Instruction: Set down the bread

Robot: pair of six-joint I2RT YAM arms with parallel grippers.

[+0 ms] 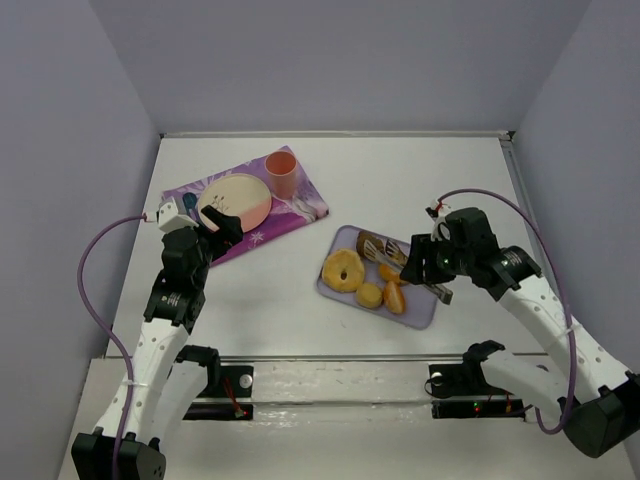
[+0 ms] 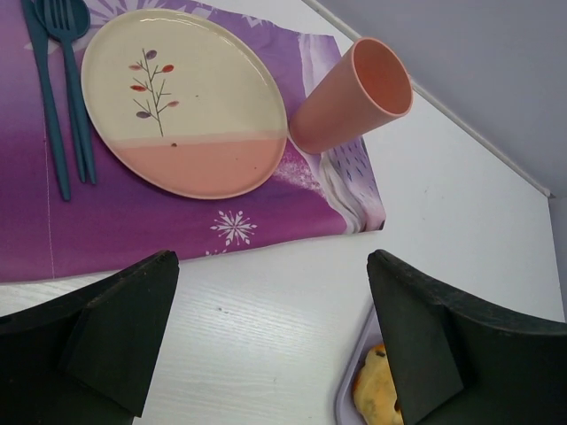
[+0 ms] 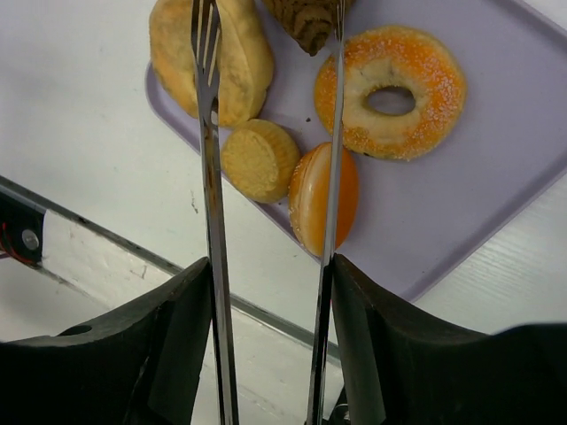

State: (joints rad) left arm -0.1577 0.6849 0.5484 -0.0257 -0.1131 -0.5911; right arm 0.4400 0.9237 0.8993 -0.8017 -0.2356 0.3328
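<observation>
The bread (image 1: 372, 243), a small dark brown lump, lies at the far end of the lilac tray (image 1: 425, 310). In the right wrist view it (image 3: 306, 22) sits at the top edge, between the two tong arms and close to the right one. My right gripper (image 1: 420, 265) (image 3: 270, 266) is shut on metal tongs (image 3: 208, 177), whose arms reach out over the tray (image 3: 478, 195). The tong arms stand apart. My left gripper (image 1: 225, 225) (image 2: 270, 336) is open and empty over the purple placemat (image 2: 133, 221).
On the tray lie a golden ring pastry (image 1: 343, 270) (image 3: 390, 80), an orange oval roll (image 3: 310, 199), a small round cake (image 3: 259, 159) and a yellow bun (image 3: 235, 53). On the placemat (image 1: 300, 215) stand a cream-and-pink plate (image 1: 240, 198) (image 2: 177, 97), a pink cup (image 1: 282, 173) (image 2: 350, 97) and teal cutlery (image 2: 53, 88).
</observation>
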